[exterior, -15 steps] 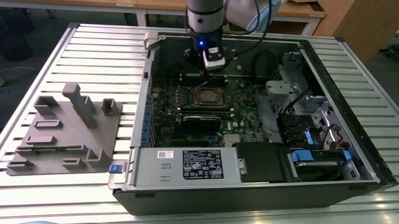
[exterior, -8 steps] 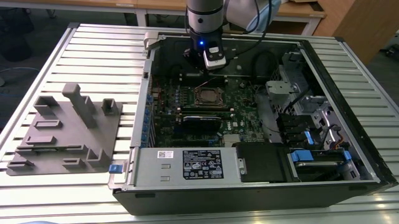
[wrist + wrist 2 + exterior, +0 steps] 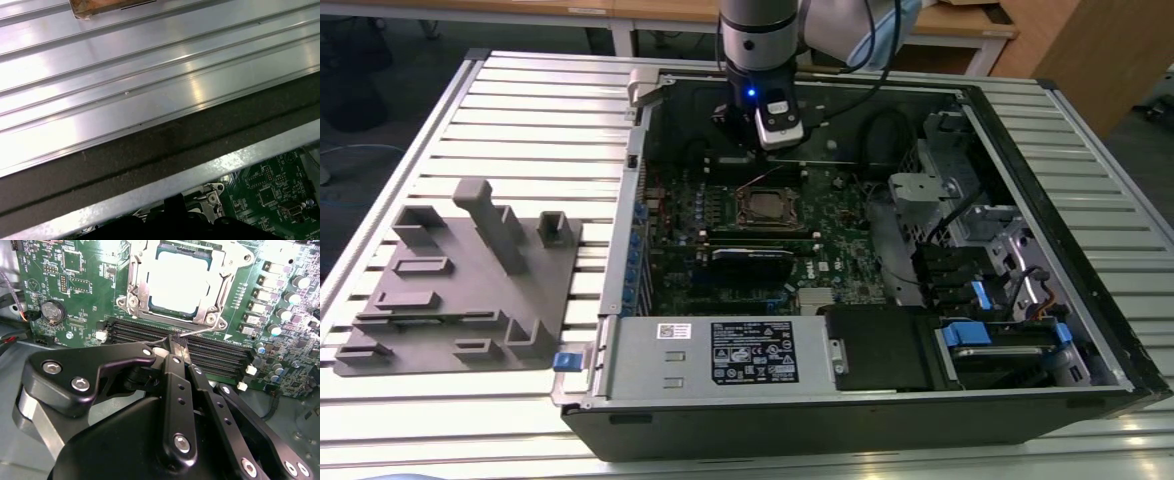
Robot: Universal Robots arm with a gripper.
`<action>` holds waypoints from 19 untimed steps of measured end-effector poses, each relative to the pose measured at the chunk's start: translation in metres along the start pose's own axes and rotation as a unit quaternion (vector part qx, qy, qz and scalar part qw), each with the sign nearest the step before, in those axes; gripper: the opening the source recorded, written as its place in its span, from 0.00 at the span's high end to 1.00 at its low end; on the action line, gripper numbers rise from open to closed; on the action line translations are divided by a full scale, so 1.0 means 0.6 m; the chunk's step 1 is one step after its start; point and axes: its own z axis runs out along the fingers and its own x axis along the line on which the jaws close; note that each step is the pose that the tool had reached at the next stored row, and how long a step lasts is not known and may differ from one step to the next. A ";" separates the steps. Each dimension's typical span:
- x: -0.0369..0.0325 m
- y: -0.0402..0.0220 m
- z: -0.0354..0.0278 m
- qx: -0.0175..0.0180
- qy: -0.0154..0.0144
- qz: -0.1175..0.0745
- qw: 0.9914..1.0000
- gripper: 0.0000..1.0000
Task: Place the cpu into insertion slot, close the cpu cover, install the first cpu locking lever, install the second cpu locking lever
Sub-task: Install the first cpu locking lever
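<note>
Inside the open computer case (image 3: 1067, 300), the gripper (image 3: 179, 347) has its fingers pinched together on a thin wire locking lever (image 3: 200, 333) beside the insertion slot (image 3: 131, 295), where the cpu (image 3: 177, 282) sits under the lowered cpu cover (image 3: 212, 310).

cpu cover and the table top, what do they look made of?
The cpu cover looks like bright stamped metal: thin silvery frame, sharp glints. The table top looks like brushed, ribbed aluminium, streaked with reflections, though the alloy is a guess.
</note>
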 end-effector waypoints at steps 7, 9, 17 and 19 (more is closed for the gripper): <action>0.000 0.000 0.001 0.000 0.000 0.000 1.000 0.89; 0.000 0.000 0.003 0.000 0.000 0.000 1.000 0.89; 0.001 -0.001 0.009 0.000 0.000 0.000 1.000 0.89; 0.000 -0.001 0.009 0.000 0.000 0.000 1.000 0.89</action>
